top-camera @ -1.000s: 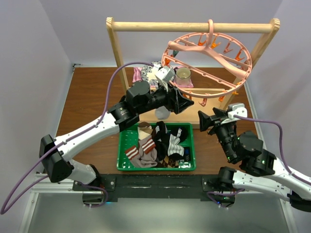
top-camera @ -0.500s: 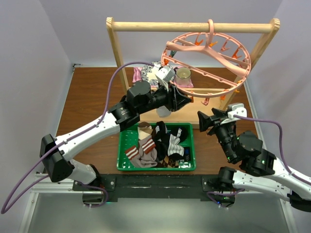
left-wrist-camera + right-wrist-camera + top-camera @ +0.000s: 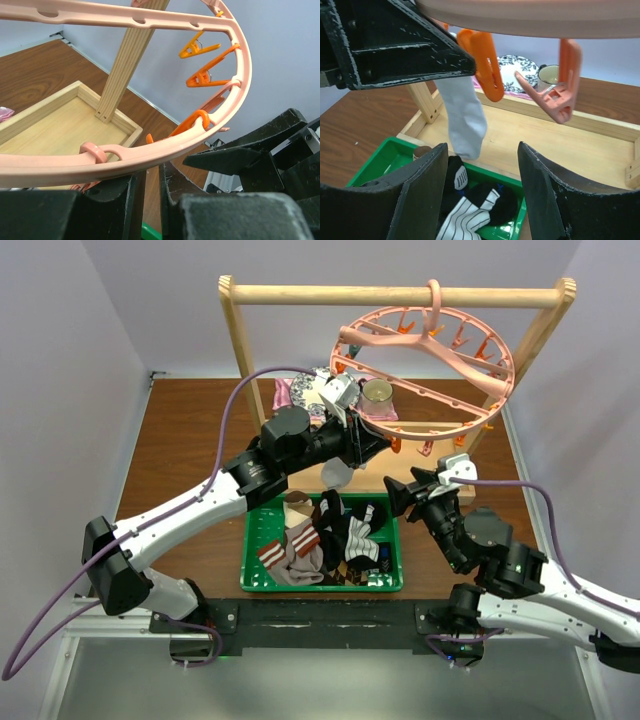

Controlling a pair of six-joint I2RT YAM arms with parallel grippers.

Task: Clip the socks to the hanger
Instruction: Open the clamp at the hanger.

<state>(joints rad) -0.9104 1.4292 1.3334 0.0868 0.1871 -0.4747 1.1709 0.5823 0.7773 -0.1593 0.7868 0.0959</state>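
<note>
Black finger bulk fills the bottom of your left wrist view, so what the left hand (image 3: 152, 192) pinches is hidden. Its fingers are closed almost together directly under the hanger (image 3: 150, 155) rim, and the slit between them is dark. From above, the left hand (image 3: 372, 445) sits against the hanger (image 3: 400, 340) at its near-left rim and covers whatever is there.

A white sock (image 3: 464, 117) hangs straight down under that hand, just beside an orange clip (image 3: 482, 62) on the hanger rim. The sock's top end is lost behind the black finger, so you cannot tell whether a clip or the hand holds it. From above only its lower part (image 3: 337, 475) shows, below the hanger's near rim.

Your right hand (image 3: 395, 498) is open, its fingers spread wide with nothing between them. It sits below the hanger's near rim and points at the white sock, near it but apart. A paler pink clip (image 3: 560, 100) dangles from the rim above its right finger.

The other socks (image 3: 320, 540) lie heaped in a green basket (image 3: 320, 587) below the hanger, toward the arm bases. Among them are a brown one with white stripes and dark patterned ones, tangled so their edges are hard to separate.

The hanger is a smooth moulded pink plastic ring with slotted spokes, and it hangs tilted. Its hook goes over the pale wooden rack (image 3: 330, 295) bar. The white sock looks soft and plain, rounded at the toe. Below the hanger lies the rack's shallow wooden tray (image 3: 580, 140) on the dark brown surface (image 3: 190, 440).
</note>
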